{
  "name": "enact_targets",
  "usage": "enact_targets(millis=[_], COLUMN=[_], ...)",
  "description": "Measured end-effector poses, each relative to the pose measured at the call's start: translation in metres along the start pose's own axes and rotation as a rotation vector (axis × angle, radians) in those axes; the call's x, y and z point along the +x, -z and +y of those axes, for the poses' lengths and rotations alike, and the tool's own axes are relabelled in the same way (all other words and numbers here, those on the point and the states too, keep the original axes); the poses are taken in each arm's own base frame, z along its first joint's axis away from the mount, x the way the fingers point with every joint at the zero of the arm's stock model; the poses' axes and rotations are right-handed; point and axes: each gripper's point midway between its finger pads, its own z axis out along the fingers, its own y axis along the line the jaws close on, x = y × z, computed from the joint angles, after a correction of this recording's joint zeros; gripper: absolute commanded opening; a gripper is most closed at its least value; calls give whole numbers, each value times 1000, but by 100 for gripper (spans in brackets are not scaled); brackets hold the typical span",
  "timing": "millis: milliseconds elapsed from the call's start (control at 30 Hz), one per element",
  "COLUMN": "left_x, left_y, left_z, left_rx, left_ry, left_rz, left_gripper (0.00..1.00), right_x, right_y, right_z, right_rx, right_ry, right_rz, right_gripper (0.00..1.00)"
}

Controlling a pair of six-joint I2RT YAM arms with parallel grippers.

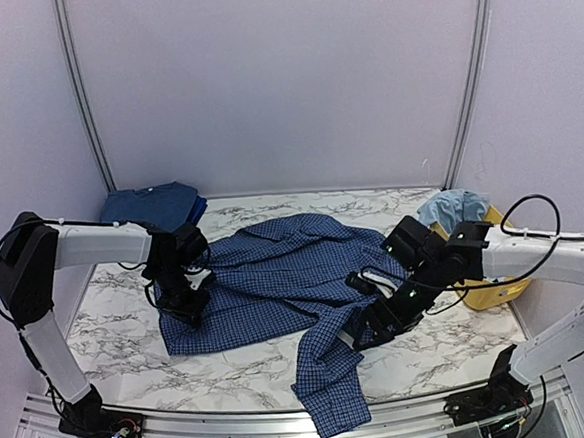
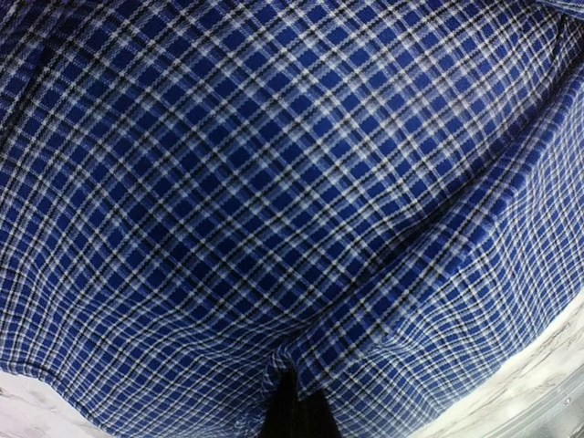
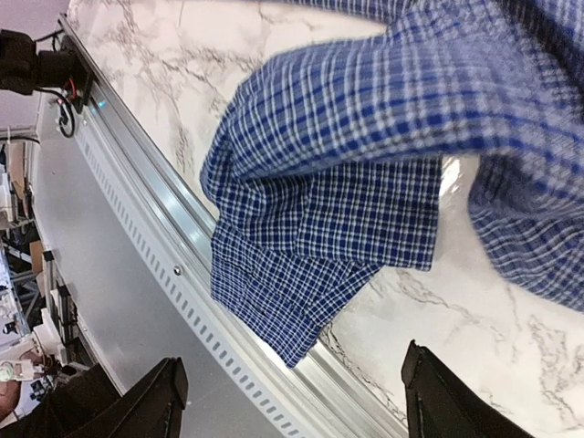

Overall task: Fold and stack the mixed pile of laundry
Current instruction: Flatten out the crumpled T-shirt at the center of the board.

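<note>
The checked shirt is lying spread across the marble bench, one sleeve hanging over the near edge. The left fingers are clamping together on its left hem; the right fingers are standing apart above that sleeve. A dark-blue piece is sitting back left

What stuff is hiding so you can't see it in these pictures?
- Left end effector fingertips: in the left wrist view the checked shirt covers nearly everything.
- Inside the yellow tub: in the top view the light-blue cloth and right arm cover it.
- Folded dark-blue pile: in the top view it is too small to tell which garment it is.
</note>
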Motion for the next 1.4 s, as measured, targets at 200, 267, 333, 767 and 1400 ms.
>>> enact_targets(millis=[200,267,333,767,1400], left_x=[-1,-1,-1,-3,-90], left_y=[2,4,7,34,326], left_z=[-1,-3,-3,-8,0], left_rx=[20,27,32,55,83], left_ry=[30,36,45,62,104], left_rz=[-4,-12,-20,-111,-937], left_gripper=[0,0,0,0,0], right_x=[2,-9,-21,-77,-195], right_y=[-31,-38,-45,-63,322], right_z=[-8,-8,-7,-34,74], right_rx=[34,29,21,130,228], right_ry=[-56,-86,-119,-268,90], right_rz=[18,-9,-28,-132,-1020], right_gripper=[84,85,84,0,0])
